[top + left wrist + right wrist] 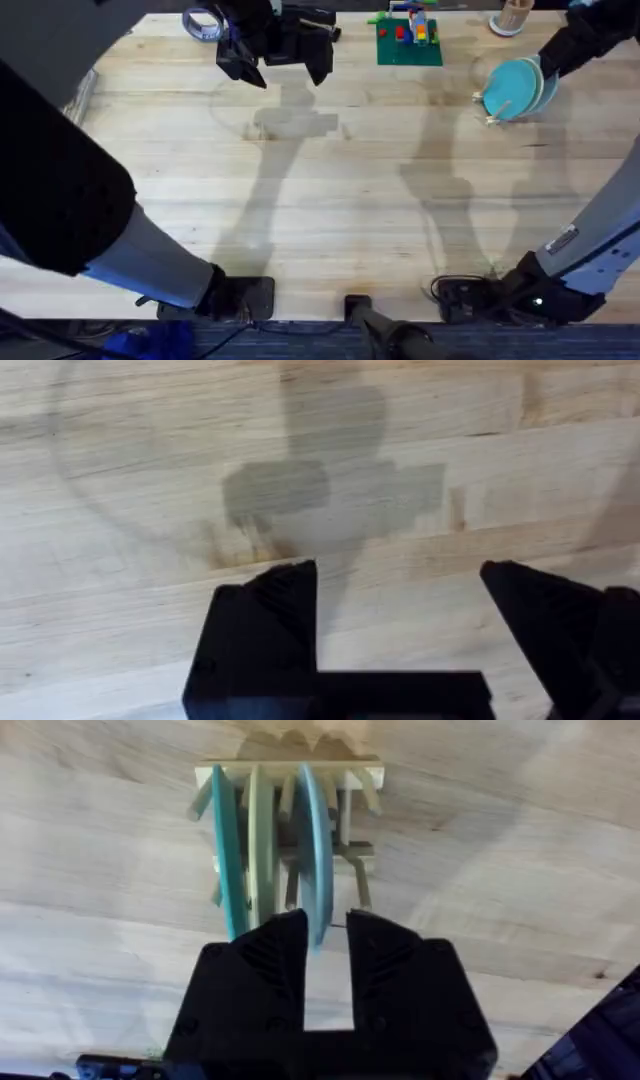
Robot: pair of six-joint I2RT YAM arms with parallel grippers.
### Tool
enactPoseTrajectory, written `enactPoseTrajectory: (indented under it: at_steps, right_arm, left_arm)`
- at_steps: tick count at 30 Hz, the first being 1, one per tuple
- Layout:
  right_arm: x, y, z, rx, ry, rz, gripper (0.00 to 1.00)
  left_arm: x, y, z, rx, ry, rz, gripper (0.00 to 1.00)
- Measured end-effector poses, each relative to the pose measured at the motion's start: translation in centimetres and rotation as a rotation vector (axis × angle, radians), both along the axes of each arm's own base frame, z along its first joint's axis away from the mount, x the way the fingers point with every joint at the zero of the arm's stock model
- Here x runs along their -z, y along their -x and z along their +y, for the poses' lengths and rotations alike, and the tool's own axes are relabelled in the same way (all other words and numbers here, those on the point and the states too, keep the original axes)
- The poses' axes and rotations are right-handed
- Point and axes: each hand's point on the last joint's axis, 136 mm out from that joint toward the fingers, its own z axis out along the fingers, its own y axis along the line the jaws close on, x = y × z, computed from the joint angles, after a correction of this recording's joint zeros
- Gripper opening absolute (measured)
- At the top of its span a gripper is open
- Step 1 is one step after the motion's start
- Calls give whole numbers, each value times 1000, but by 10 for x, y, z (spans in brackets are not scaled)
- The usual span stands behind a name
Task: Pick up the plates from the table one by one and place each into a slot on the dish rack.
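We see R gripper (325, 935) w/ narrow gap, at light-blue plate (313, 855) rim in dish rack (290, 775); grip unclear. L gripper (400, 585) wide open, empty over table (120, 480).

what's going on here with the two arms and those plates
The right gripper is at the dish rack near the table's far right, its fingers closed to a narrow gap around the edge of a pale blue plate standing upright in a slot. A teal plate and a cream plate already stand beside it. The left gripper hangs open over bare wood, holding nothing.
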Motion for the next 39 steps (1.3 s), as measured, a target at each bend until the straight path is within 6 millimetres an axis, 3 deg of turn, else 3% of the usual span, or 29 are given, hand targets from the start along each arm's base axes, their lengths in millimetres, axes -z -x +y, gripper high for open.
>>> enactPoseTrajectory:
  at_steps: [9, 13, 17, 21, 22, 25, 26, 30, 39]
  right_arm:
    - [-1, -2, -1, 0, 4, -12, 253]
    - [-12, -5, -2, 0, 18, -51, 289]
    - [-46, -1, 0, 0, 45, -131, 304]
    - [-86, 8, 3, 14, 74, -223, 425]
    - [-95, 11, 4, 21, 80, -243, 483]
    - [-118, 19, 7, 31, 96, -298, 901]
    - [-125, 21, 7, 31, 101, -315, 968]
    - [-157, 33, 19, 41, 84, -410, 995]
    - [-231, 67, 69, 8, -53, -651, 996]
  left_arm:
    - [0, 0, 0, 0, 0, 0, 995]
    - [0, 0, 0, 0, 0, 0, 996]
    - [0, 0, 0, 0, 0, 0, 995]
    - [0, 0, 0, 0, 0, 0, 995]
    - [0, 0, 0, 0, 0, 0, 995]
    - [0, 0, 0, 0, 0, 0, 994]
    - [0, 0, 0, 0, 0, 0, 995]
    - [0, 0, 0, 0, 0, 0, 995]
    - [1, 1, 2, -18, -8, 7, 994]
